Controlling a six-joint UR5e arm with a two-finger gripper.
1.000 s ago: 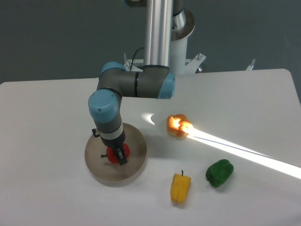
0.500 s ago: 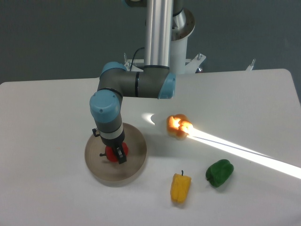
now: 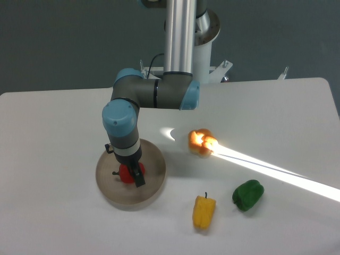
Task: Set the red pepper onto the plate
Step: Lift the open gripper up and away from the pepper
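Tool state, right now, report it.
Tool: down over the plate with the red pepper between its fingers; opening to release it.

The arm has dark grey joint housings with light blue caps and a polished silver tube rising at the top centre of the frame. A thin black cable loops behind it. The gripper at lower left is small and black.
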